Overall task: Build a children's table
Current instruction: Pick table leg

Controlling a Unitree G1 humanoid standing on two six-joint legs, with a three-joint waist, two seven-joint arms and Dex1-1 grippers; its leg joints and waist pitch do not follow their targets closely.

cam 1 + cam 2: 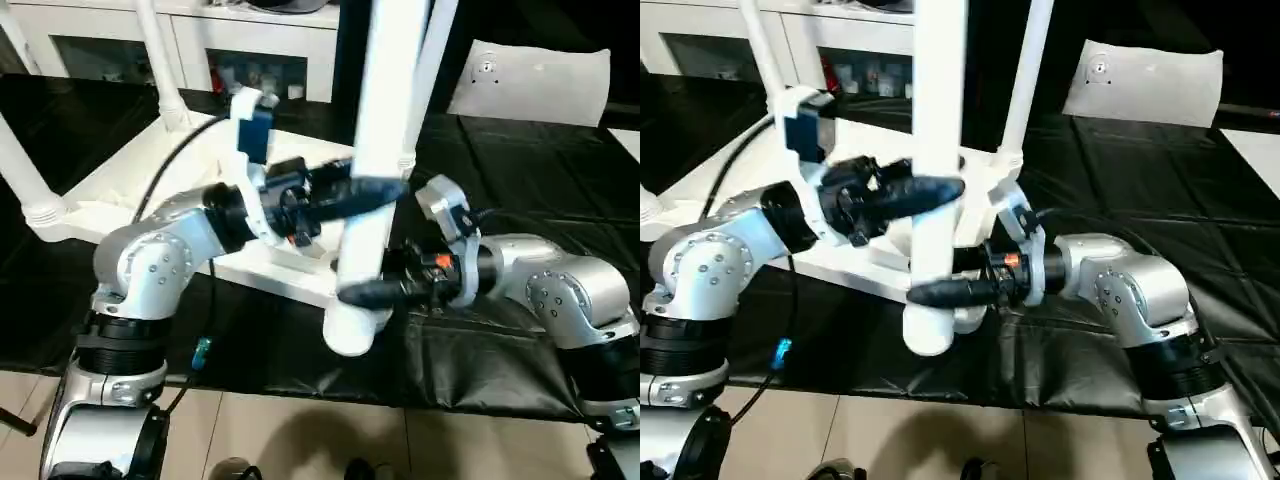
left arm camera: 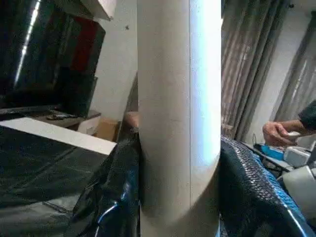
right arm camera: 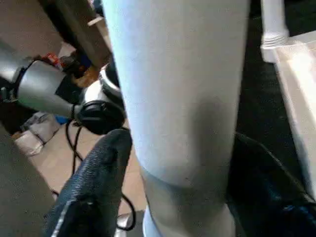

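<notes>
Item: children's table, white plastic, part-assembled, lying upside down on a desk (image 1: 520, 200) covered in black sheeting.

Table top (image 1: 130, 185): square, underside up, set toward the robot's left on the black covering.

Fitted legs: three stand upright in corner sockets, one at the near left corner (image 1: 30, 185), one at the far left (image 1: 160, 65), one at the far right (image 1: 425, 80).

Loose leg (image 1: 375, 150): long, tapered, round, held roughly upright over the near right corner of the top, its wide lower end (image 1: 350, 335) just at the desk's front edge. Whether that end sits in its socket cannot be told.

Left gripper (image 1: 365, 192): reaches in from the left, jaws clasped around the loose leg partway up; the left wrist view shows one black finger (image 2: 116, 197) pressed on each side of the white shaft.

Right gripper (image 1: 365, 290): reaches in from the right, lower on the same leg, jaws bracketing the shaft near its wide end; the black fingers (image 3: 96, 173) lie against both sides.

Surroundings: white cabinet (image 1: 250, 50) with glass doors behind the desk; a white bag (image 1: 530, 80) at the far right of the desk; tiled floor (image 1: 300, 440) below; a person's hand (image 2: 279, 132) in the left wrist view's background.
</notes>
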